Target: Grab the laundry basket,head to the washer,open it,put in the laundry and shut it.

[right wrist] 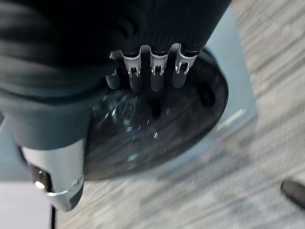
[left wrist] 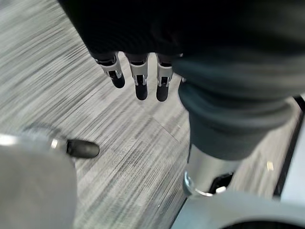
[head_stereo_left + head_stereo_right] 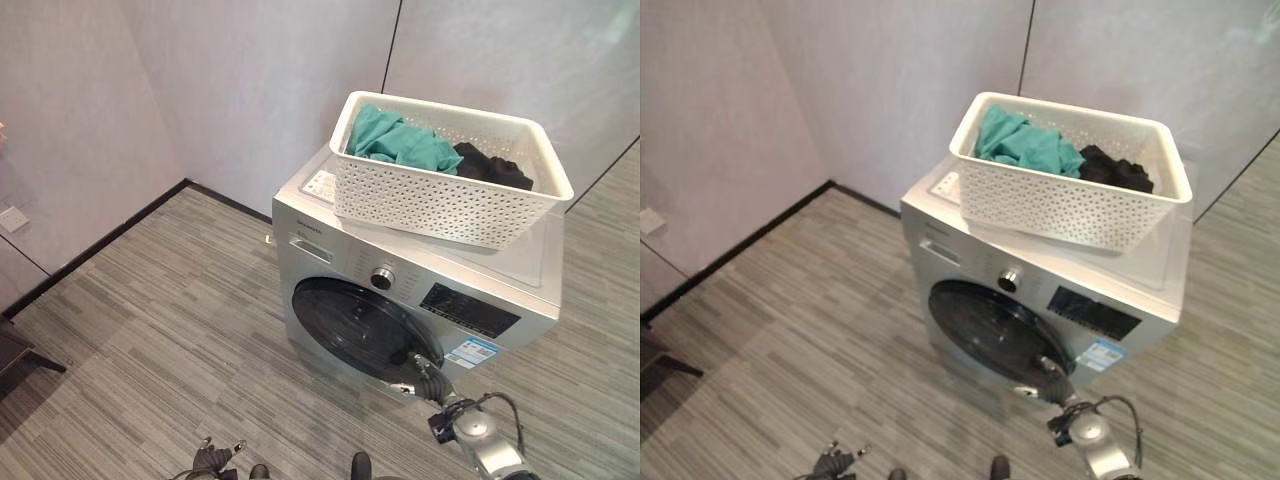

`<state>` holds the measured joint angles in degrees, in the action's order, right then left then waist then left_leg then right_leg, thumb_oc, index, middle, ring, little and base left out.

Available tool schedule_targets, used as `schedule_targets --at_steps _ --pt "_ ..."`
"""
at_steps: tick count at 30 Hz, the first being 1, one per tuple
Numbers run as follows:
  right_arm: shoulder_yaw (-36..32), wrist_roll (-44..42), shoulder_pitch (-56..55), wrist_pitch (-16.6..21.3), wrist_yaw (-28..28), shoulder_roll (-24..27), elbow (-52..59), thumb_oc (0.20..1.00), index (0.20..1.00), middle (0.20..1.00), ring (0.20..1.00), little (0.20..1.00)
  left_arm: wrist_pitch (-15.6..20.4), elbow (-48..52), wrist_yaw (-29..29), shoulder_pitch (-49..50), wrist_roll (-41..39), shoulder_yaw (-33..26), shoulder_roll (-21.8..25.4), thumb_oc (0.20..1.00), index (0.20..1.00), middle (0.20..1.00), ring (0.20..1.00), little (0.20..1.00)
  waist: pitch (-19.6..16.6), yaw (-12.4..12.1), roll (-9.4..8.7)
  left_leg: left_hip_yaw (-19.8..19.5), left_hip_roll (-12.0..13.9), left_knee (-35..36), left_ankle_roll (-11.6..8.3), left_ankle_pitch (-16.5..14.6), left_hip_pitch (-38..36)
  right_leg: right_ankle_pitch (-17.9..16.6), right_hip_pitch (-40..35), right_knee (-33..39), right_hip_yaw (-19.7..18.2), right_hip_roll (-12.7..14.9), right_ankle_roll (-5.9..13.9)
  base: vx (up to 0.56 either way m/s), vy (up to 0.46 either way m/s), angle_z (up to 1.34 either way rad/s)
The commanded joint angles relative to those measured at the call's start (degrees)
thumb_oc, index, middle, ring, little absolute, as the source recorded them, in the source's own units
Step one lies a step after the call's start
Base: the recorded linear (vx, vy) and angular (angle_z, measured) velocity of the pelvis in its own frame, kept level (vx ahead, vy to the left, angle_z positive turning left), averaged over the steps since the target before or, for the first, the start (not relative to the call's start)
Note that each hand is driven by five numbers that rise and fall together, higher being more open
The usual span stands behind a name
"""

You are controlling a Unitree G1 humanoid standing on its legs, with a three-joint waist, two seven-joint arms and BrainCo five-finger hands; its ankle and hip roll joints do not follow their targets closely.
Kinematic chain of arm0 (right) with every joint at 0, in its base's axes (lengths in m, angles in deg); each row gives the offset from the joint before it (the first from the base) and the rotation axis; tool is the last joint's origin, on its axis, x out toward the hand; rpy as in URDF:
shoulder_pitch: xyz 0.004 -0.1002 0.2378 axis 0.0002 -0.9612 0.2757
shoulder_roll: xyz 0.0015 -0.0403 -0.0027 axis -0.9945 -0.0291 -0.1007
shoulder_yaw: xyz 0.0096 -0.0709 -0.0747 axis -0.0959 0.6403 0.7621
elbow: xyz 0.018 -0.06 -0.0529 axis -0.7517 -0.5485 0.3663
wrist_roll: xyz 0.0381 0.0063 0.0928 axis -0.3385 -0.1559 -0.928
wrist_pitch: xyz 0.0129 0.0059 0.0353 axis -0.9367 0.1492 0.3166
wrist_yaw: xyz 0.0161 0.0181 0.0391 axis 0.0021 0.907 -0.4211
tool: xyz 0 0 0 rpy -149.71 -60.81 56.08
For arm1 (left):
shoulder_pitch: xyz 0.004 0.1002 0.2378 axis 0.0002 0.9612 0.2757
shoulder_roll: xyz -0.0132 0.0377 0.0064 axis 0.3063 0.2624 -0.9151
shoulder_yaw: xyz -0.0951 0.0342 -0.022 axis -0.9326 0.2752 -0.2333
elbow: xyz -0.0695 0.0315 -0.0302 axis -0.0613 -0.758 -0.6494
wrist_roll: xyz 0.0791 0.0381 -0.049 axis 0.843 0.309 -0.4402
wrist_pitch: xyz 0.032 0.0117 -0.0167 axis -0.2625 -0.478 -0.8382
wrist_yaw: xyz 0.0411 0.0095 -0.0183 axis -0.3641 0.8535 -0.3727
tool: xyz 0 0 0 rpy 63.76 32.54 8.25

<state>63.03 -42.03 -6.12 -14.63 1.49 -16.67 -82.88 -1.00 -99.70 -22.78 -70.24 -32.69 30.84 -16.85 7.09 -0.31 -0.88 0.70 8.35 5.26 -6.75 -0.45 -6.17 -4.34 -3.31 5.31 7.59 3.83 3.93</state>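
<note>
Basket [image 3: 445, 190] holding teal and black laundry [image 3: 405, 142] is sitting on top of the washer [image 3: 330, 245], its round door [image 3: 365, 328] closed. Right hand [image 1: 152, 71] is hovering at the door, fingers [image 1: 156, 78] relaxed, holding nothing. Left hand [image 2: 138, 71] is hanging above the floor [image 3: 150, 340], fingers straight.

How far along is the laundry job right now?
Done: the white laundry basket sits atop the washer, clothes inside. In hand: the right robot hand is at the closed round door, fingers straight. Left: opening it, loading, shutting.
</note>
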Motion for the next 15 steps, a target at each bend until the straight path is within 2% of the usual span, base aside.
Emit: schedule_targets --at_steps 1,15 --pt "-3.11 -0.07 2.62 2.45 -4.23 3.07 1.30 1.000 1.000 1.000 1.000 1.000 0.20 -3.06 -0.39 -3.05 9.86 6.39 1.54 1.000 1.000 1.000 1.000 1.000 -0.64 -0.02 -0.08 1.42 5.23 -0.72 -1.12 -0.63 -1.02 4.50 -0.96 -0.33 -0.42 4.54 4.05 -0.02 0.011 0.04" --pt "-6.25 2.22 -0.72 1.75 -5.11 4.07 3.03 1.000 1.000 1.000 1.000 1.000 0.17 -5.24 -0.82 -1.70 7.06 1.10 2.37 1.000 1.000 1.000 1.000 1.000 -1.05 -0.04 0.42 1.26 4.94 -0.26 -1.08 -0.70 -1.13 4.63 -0.93 -0.31 -0.01 4.91 4.27 0.00 0.003 0.02"
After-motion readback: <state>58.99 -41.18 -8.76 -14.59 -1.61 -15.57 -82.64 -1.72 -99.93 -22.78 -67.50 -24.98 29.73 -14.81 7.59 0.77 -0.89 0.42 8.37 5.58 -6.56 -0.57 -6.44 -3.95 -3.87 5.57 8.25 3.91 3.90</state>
